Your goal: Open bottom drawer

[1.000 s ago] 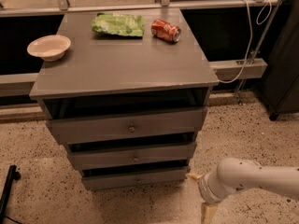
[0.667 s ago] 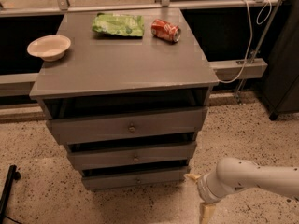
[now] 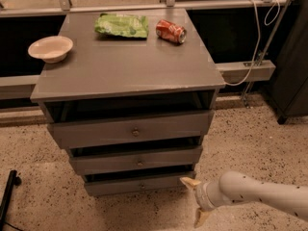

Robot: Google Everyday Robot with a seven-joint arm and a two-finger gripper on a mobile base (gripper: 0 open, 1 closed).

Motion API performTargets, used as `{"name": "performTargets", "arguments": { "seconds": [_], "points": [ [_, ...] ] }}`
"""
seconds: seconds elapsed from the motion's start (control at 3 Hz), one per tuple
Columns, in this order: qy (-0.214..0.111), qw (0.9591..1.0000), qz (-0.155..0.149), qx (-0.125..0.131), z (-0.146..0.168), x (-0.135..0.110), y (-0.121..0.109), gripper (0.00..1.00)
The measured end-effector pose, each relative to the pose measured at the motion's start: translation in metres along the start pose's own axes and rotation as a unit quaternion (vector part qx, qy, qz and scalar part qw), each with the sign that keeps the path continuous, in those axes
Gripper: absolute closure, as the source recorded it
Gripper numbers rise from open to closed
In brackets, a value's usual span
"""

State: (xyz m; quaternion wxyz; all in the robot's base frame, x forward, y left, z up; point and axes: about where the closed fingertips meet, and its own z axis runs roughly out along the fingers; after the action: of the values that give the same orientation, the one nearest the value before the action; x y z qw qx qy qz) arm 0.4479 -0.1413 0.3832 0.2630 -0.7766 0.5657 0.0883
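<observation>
1. The hand has moved down and left over the last second; it is low at the right front corner of the drawer unit, and the white arm reaches in from the lower right as before.
2. Its two tan fingertips [image 3: 189, 182] are spread apart, one above the other, pinching nothing; the upper one is just beside the right end of the bottom drawer [image 3: 120, 186], though contact is unclear.
3. The bottom drawer, the slimmest front and lowest of the three, looks no further out than before; its small round knob [image 3: 142, 186] is well left of the hand and ungrasped.
4. So the pull has probably not begun (the approach seems still under way); the hand likely needs to travel left to the knob.
5. On the counter [image 3: 125, 66] the bowl [image 3: 50, 48], green snack bag [image 3: 121, 25] and red soda can [image 3: 171, 31] lie unmoved.
</observation>
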Motion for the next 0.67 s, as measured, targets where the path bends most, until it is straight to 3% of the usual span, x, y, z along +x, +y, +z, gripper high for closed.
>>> {"name": "performTargets", "arguments": {
  "seconds": [0.33,0.67],
  "points": [
    [-0.008,0.9997,-0.016,0.017,0.027,0.002,-0.008,0.0],
    [-0.047,0.9984,-0.016,0.028,0.059,0.004,-0.011,0.0]
  ]
}}
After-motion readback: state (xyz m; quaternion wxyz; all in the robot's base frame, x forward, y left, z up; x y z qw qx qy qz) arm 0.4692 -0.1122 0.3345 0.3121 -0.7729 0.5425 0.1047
